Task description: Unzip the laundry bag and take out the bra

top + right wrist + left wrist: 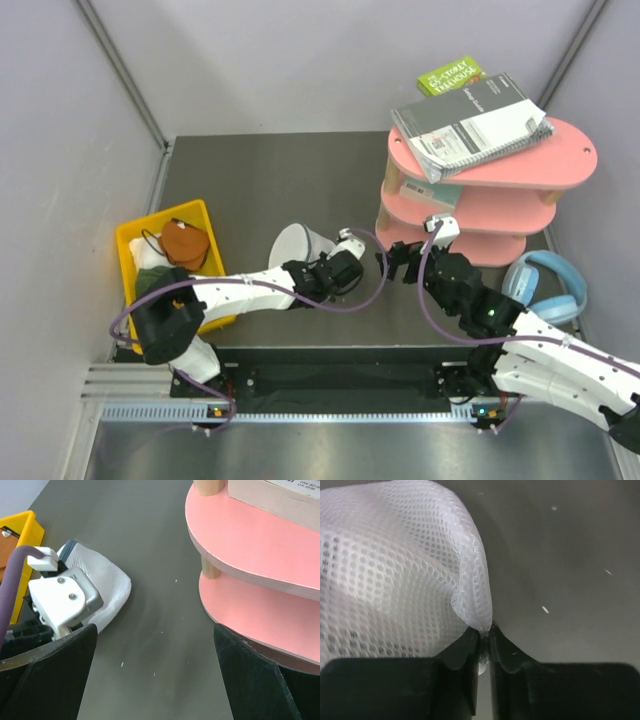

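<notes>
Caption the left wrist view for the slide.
Left end effector shut, pinching a fold of the white mesh laundry bag, grey table behind.

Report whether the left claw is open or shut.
Shut. In the left wrist view the left claw has its jaws pressed together on a pinched fold of the laundry bag mesh.

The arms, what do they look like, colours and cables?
The left arm and right arm have white shells with black joints. The left gripper and right gripper have black fingers. A purple cable loops along each arm, a white camera box sits at each wrist, and the right arm shows a small green light.
</notes>
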Controlling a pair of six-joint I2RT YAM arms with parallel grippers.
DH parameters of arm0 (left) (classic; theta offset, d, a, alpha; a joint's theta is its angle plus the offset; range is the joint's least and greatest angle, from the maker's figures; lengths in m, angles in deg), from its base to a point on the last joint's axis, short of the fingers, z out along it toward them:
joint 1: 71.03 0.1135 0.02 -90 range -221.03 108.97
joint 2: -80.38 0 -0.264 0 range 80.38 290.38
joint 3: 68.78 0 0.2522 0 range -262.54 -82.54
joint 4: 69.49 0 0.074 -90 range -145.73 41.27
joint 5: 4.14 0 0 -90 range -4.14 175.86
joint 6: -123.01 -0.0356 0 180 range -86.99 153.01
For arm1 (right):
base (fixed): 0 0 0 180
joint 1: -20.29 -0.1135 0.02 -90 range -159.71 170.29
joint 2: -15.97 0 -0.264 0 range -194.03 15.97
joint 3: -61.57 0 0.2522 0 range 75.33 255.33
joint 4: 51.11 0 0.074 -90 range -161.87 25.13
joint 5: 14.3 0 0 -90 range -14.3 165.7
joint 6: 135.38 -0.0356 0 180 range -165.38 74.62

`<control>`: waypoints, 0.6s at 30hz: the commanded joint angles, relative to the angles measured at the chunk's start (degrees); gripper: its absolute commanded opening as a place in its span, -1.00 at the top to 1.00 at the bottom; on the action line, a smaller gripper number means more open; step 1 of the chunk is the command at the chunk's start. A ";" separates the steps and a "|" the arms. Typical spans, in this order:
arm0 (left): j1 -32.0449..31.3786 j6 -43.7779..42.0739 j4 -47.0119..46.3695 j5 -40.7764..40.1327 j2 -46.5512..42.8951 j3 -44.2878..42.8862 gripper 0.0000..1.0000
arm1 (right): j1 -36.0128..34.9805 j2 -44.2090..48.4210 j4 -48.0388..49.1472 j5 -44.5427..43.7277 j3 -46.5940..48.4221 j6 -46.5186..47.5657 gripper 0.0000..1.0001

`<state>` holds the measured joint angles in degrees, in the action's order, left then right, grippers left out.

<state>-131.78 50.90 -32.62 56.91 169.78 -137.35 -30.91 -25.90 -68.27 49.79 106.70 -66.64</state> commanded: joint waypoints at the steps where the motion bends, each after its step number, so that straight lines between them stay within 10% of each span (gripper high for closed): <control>1: -1.47 0.74 -4.83 7.85 0.33 -0.74 0.13 | 0.49 1.61 -0.55 -1.33 0.26 -0.72 -0.99; 6: -2.00 2.41 -7.20 10.05 -5.37 0.84 -0.92 | 0.49 2.05 -0.64 -1.25 0.35 -0.81 -0.99; 18: -1.83 2.41 -8.08 21.67 -28.22 9.26 -0.98 | 0.40 1.44 0.23 -0.37 0.27 -1.33 -1.00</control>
<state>-133.66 52.69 -39.02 76.02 148.25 -131.47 -30.91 -24.59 -69.19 49.46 106.70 -67.16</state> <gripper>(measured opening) 0.987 0.996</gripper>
